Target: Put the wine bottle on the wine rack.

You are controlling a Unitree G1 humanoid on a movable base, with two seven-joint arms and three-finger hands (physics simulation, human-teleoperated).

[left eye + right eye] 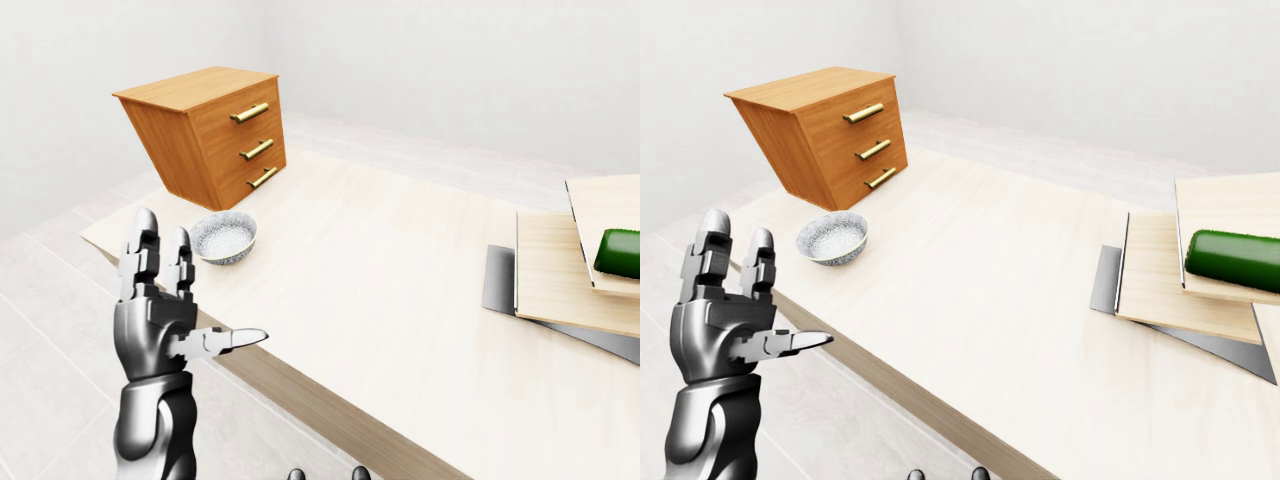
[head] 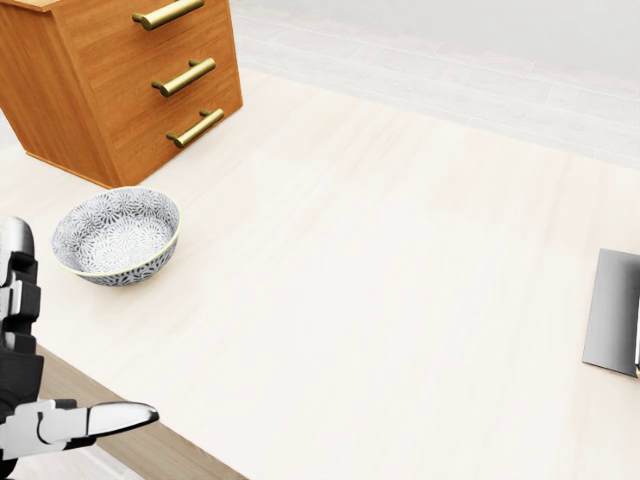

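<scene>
A dark green wine bottle lies on its side at the right edge of the right-eye view, on the upper of two stacked pale wooden slabs; its far end is cut off. My left hand is raised at the lower left, beside the table's near edge. Its fingers are spread and upright, its thumb points right, and it holds nothing. It is far from the bottle. Two dark tips at the bottom edge may belong to my right hand; their state does not show.
A pale wooden table fills the middle. On its left end stand an orange-brown chest of three drawers and a patterned grey bowl. A grey metal plate lies under the slabs. White floor and walls surround the table.
</scene>
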